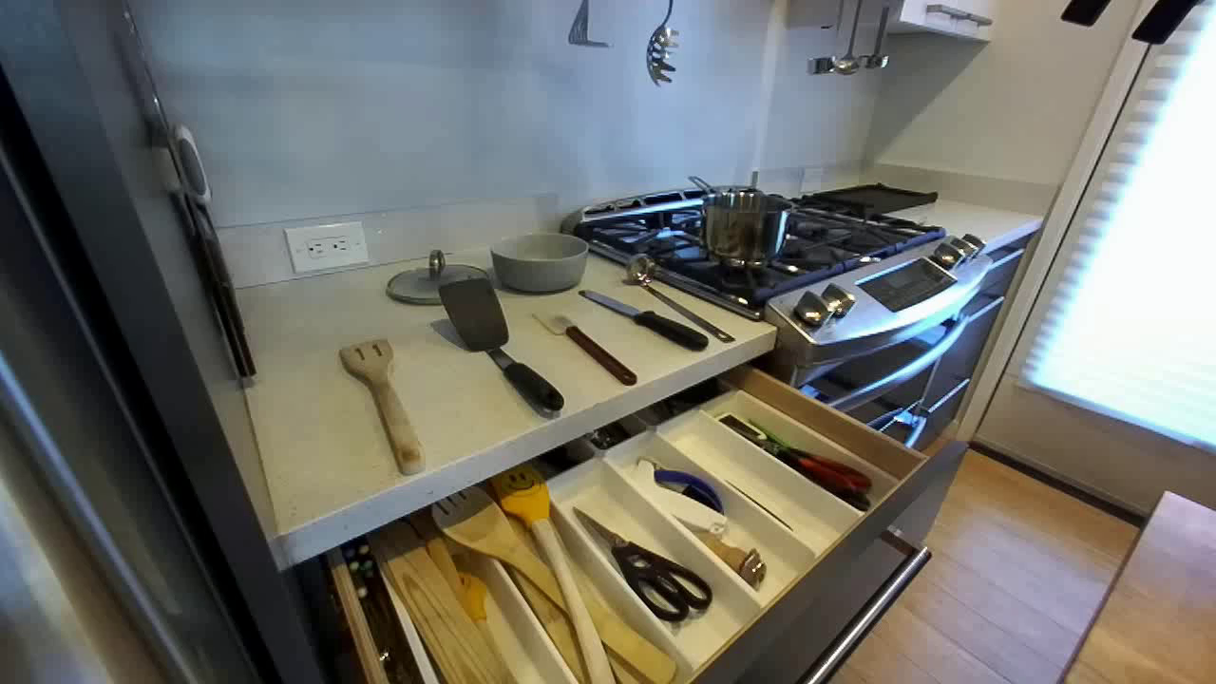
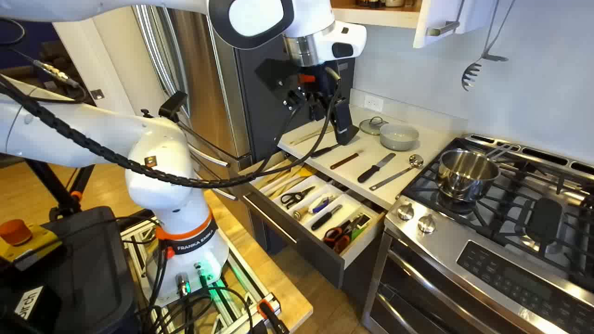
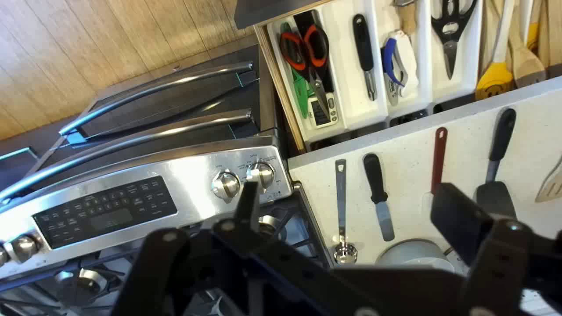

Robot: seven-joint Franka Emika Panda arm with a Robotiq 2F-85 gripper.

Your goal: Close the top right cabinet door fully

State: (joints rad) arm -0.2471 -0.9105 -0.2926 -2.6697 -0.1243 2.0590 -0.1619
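Kitch ctr (image 3: 408,175) | tool (image 3: 350,204) up high, clr of it | fingers (image 3: 459,219) wide apart

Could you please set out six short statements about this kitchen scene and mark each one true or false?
1. The gripper is shut. False: its fingers stand apart.
2. The steel pot stands on the stove. True.
3. The drawer below the counter is pulled open. True.
4. The glass lid covers the grey bowl. False: it lies on the counter near the bowl.
5. A slotted wooden turner lies on the counter. True.
6. In an exterior view, the upper white cabinet door is fully closed. False: it stands open.
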